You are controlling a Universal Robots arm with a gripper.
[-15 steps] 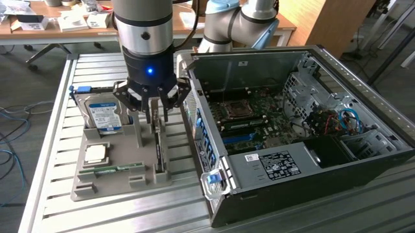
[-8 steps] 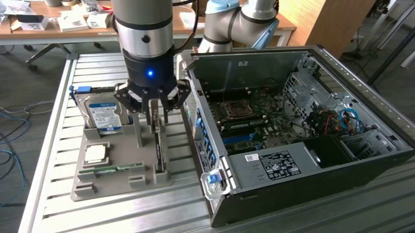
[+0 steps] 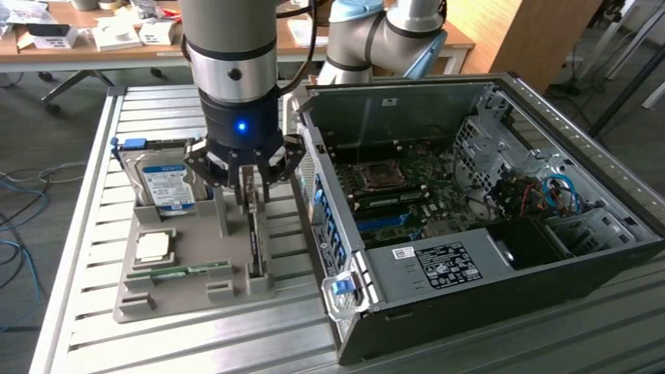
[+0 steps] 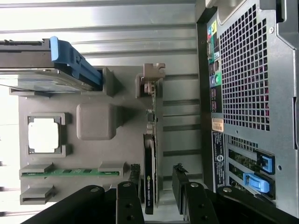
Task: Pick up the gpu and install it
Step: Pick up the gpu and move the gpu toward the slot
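hovering with gripper (image 3: 252, 187) released and straddling the upright gpu (image 3: 255, 243); risking an off-centre pinch jamming it crooked in the grey holder (image 3: 171, 300).

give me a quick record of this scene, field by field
gripper: open, fingers either side of the gpu
gpu: standing on edge in the grey holder, not lifted
also in holder: hard drive, processor chip, memory stick
computer case: open, on the exterior view's right of the holder
status: gpu not yet installed
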